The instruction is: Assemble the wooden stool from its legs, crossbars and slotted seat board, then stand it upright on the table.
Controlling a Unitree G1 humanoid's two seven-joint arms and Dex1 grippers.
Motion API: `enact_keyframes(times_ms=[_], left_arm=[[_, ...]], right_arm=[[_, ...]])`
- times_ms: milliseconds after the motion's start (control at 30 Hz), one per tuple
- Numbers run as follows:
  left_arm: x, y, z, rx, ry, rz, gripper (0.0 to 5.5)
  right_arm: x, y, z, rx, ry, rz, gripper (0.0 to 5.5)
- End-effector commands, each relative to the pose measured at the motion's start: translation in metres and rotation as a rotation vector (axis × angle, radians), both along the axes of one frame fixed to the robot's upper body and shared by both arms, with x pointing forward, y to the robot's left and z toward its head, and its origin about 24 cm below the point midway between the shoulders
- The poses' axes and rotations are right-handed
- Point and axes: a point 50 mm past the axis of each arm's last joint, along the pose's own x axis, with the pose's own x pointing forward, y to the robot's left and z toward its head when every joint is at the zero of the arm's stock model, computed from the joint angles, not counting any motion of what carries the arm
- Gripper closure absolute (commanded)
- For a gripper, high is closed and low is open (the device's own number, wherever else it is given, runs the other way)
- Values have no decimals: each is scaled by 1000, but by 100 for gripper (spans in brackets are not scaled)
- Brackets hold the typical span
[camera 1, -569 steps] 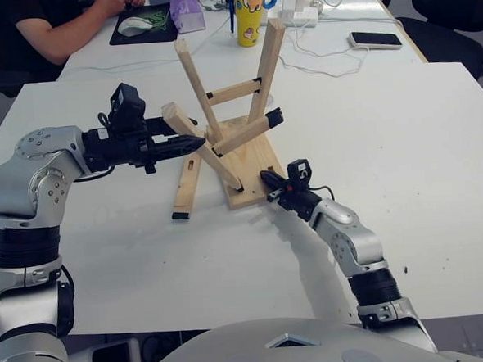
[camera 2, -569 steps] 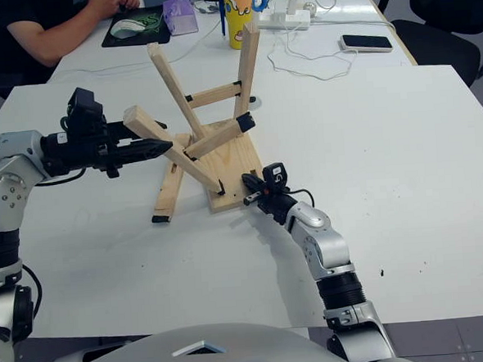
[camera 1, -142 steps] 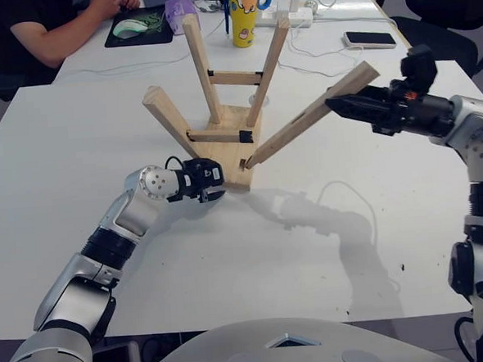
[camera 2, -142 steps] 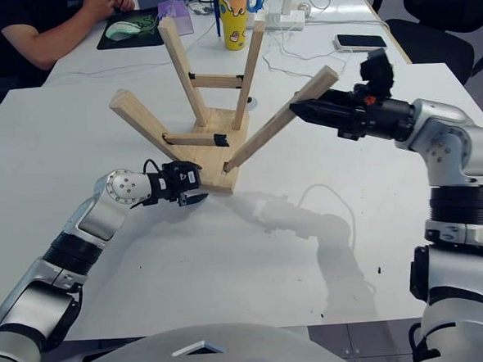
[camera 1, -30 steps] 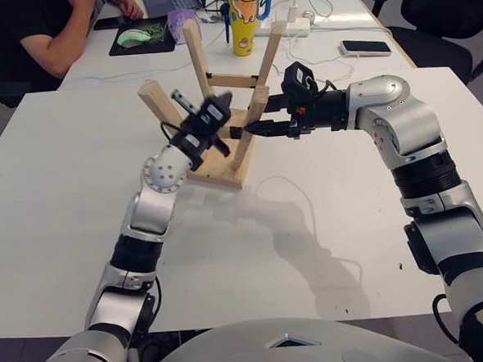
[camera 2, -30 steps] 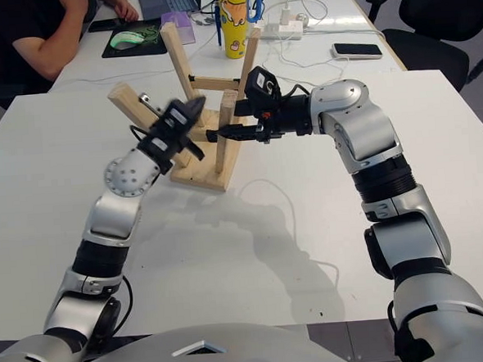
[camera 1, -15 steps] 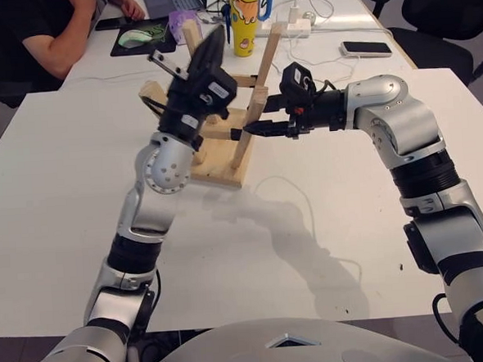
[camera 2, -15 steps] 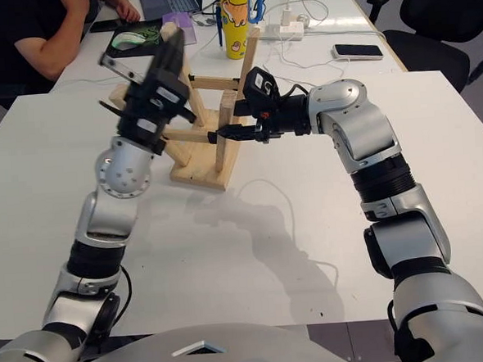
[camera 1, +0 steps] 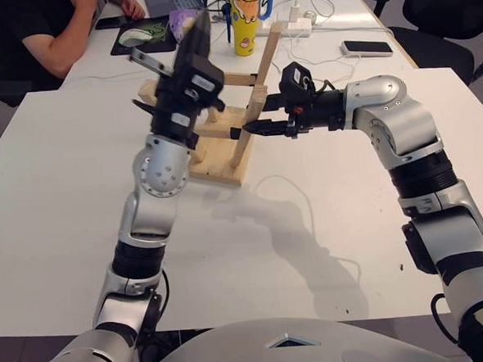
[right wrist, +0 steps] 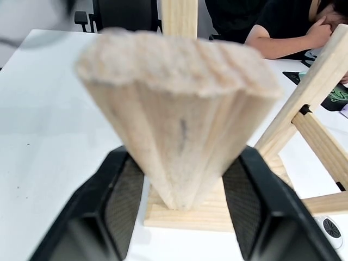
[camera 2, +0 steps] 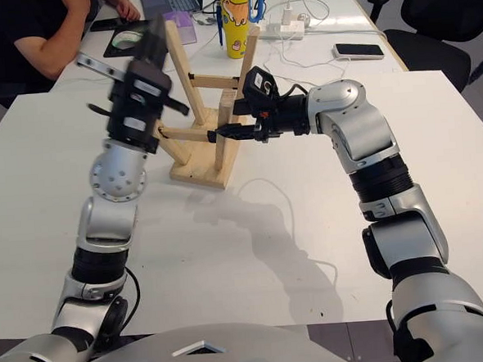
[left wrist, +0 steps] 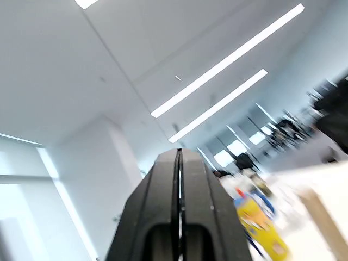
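The wooden stool lies upside down on the white table, its seat board [camera 1: 216, 160] flat and its legs pointing up. My right gripper [camera 1: 243, 132] is shut on the near-right leg [camera 1: 254, 110]; the wrist view has that leg's end [right wrist: 179, 125] between the black fingers [right wrist: 117, 201]. A crossbar [camera 1: 237, 80] joins the two far legs, and another crossbar [camera 2: 185, 136] joins the two near legs. My left gripper [camera 1: 200, 23] is raised above the stool's left side, pointing up, with its fingers [left wrist: 157, 179] shut and holding nothing.
Behind the stool stand a yellow cup [camera 1: 247, 18], a power strip with cables [camera 1: 298, 26] and a phone [camera 1: 367, 48]. A person sits at the far left by a mouse pad [camera 1: 141, 37]. The white table [camera 1: 310, 226] is bare in front and to the right.
My left arm has swung up from beside the stool's left leg, and its gripper now points up above the stool. The right gripper has stayed on the near-right leg.
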Motion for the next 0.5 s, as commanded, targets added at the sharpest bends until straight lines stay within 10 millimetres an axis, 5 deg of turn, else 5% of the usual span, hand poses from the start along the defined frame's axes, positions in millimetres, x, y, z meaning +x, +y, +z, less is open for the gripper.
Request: enact_keyframes(times_ms=[33, 233, 367, 500], left_arm=[[-19, 45, 23, -96, -155, 148, 550], [8, 110, -12, -137, 139, 400, 550], [38, 100, -54, -101, 467, 301, 550], [51, 82, -73, -112, 583, 188, 550]], right_arm=[[-4, -15, -46, -89, 145, -92, 343], [-4, -18, -44, -85, 135, -96, 343], [-5, -19, -45, -86, 135, -98, 343], [-4, -17, -45, -90, 132, -82, 343]])
